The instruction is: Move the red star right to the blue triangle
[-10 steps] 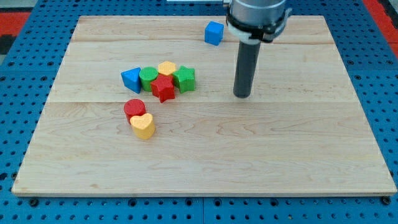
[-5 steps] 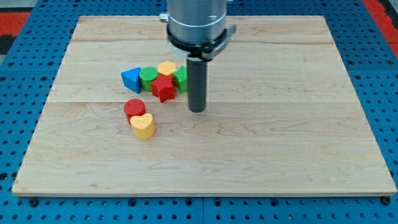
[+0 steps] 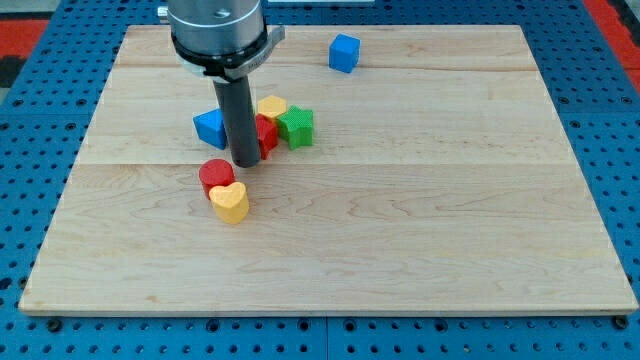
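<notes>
Right now my tip (image 3: 246,163) rests on the pale wooden board (image 3: 450,220), at the end of a straight dark matte rod that drops from a ribbed silver collar near the view's top. I carry no jaws at all, so nothing is clenched or grasped; the rod only touches the wood. The tip stands just at the view's left edge of the red star (image 3: 266,134), whose body is mostly hidden behind the rod, so only its right side shows. The blue triangle (image 3: 210,127) lies just to the view's left of the rod, also partly covered. A green block sat between them can hardly be made out behind the rod. Above the red star sits a yellow block (image 3: 271,106), its shape unclear, and touching the star's right is a green star (image 3: 296,126) with ridged sides. Below the tip, near it, a red cylinder (image 3: 216,175) stands with a yellow heart (image 3: 230,201) pressed against its lower right. A blue cube (image 3: 344,52) sits well apart near the view's top. The board shows long grain lines and rests on a blue pegboard (image 3: 40,150) dotted with holes.
</notes>
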You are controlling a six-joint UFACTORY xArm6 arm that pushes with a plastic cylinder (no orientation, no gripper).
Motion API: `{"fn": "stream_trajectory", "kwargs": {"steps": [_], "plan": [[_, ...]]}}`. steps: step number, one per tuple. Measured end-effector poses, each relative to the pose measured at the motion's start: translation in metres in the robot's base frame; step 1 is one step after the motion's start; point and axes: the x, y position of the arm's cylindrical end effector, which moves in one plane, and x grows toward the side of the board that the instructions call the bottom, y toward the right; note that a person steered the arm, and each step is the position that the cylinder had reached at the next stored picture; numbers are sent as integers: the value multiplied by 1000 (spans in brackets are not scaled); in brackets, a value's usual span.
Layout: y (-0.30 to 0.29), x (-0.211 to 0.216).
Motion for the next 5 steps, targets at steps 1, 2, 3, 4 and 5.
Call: {"fn": "stream_trajectory", "kwargs": {"steps": [1, 2, 3, 4, 5], "plan": [[-2, -4], [-5, -4], [-5, -1], [-1, 0], [3, 0]]}}
